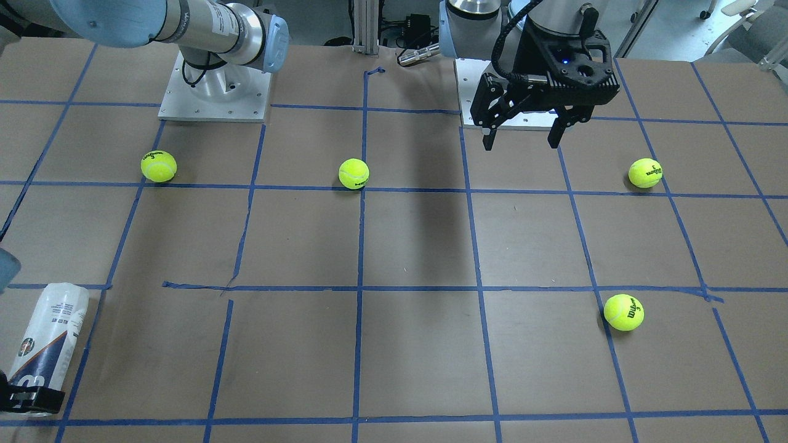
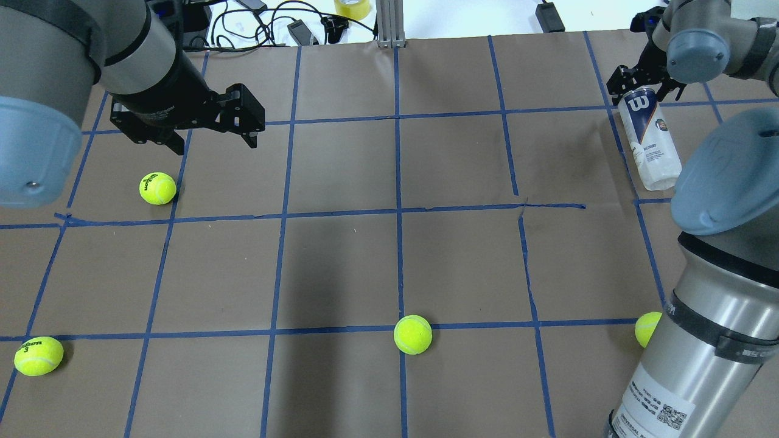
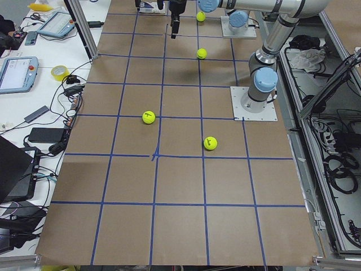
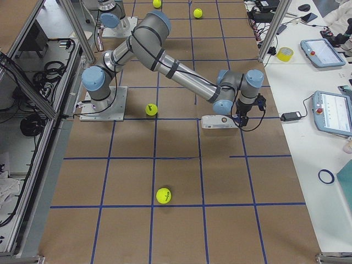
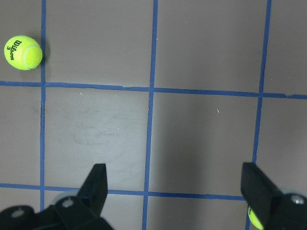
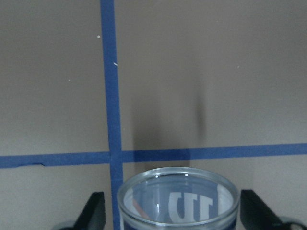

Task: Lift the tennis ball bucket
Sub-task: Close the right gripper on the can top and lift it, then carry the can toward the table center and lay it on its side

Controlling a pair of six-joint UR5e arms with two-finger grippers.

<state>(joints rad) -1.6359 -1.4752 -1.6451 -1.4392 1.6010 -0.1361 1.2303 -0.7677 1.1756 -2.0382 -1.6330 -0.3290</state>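
Note:
The tennis ball bucket is a clear can with a white and navy label and a white "W". It lies on its side at the table's far right; it also shows in the front view and the right side view. My right gripper is open and straddles the can's rim end. In the right wrist view its fingers stand on either side of the silver rim with small gaps. My left gripper is open and empty above the table, far from the can.
Several yellow-green tennis balls lie on the taped brown table: one just below my left gripper, one near left, one near centre, one partly behind my right arm. Cables and tape rolls lie beyond the far edge.

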